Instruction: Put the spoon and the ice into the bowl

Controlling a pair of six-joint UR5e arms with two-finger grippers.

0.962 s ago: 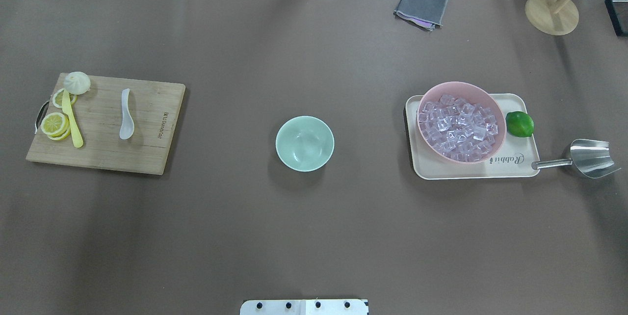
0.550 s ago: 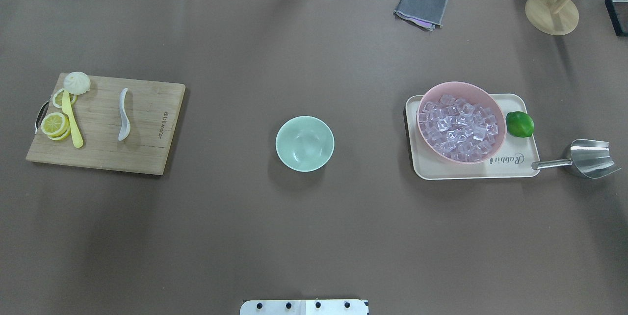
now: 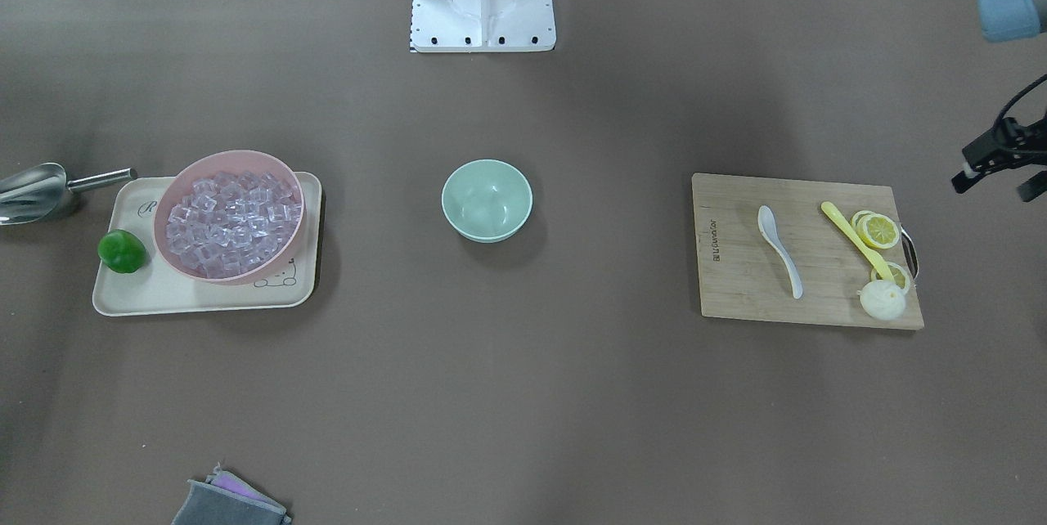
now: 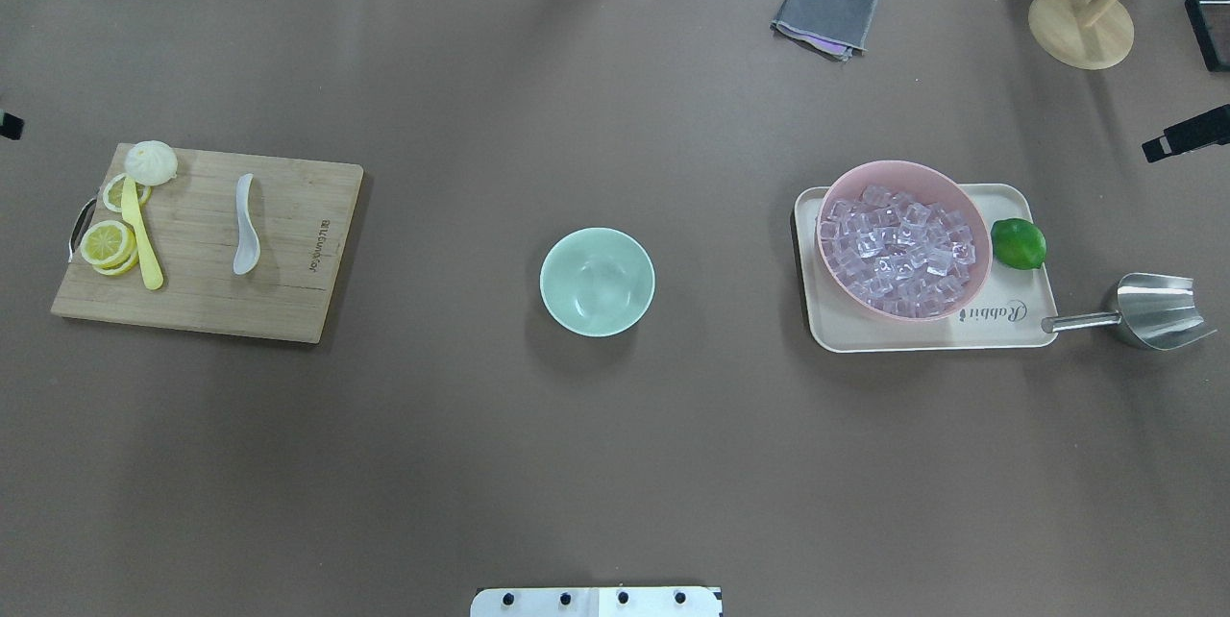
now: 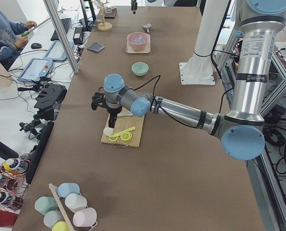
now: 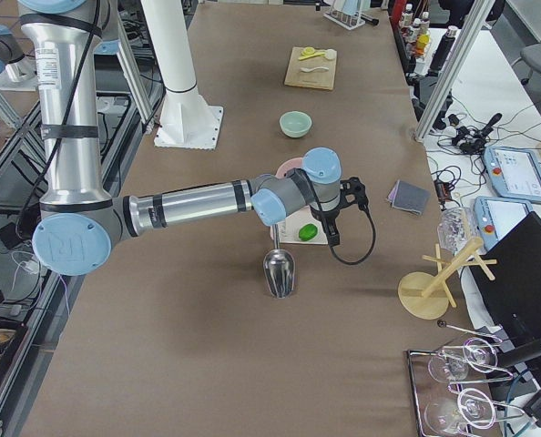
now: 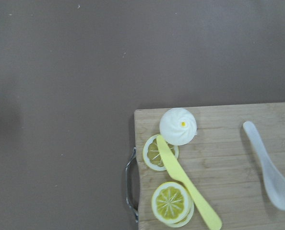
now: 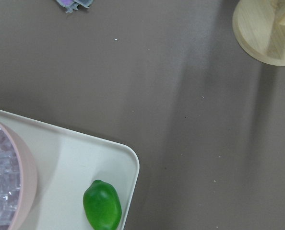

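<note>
The white spoon (image 4: 246,225) lies on the wooden cutting board (image 4: 288,261) at the left, also in the front view (image 3: 779,249) and the left wrist view (image 7: 272,167). The ice cubes (image 4: 898,250) fill the pink bowl (image 4: 903,165) on the cream tray (image 4: 999,324) at the right. The mint-green bowl (image 4: 597,282) stands empty in the middle of the table. My left gripper (image 3: 994,181) hangs high beyond the board's outer end, its fingers apart and empty. My right gripper (image 4: 1187,134) shows only as one dark finger at the right edge, beyond the tray.
A yellow knife (image 4: 142,237), lemon slices (image 4: 108,244) and a white bun (image 4: 152,161) lie on the board's outer end. A lime (image 4: 1018,243) sits on the tray. A steel scoop (image 4: 1153,309) lies right of it. A grey cloth (image 4: 824,12) and a wooden stand (image 4: 1081,26) sit far back.
Both grippers have come into the overhead view at its left and right edges. The spoon rocked a little on the board. Nothing else has moved.
</note>
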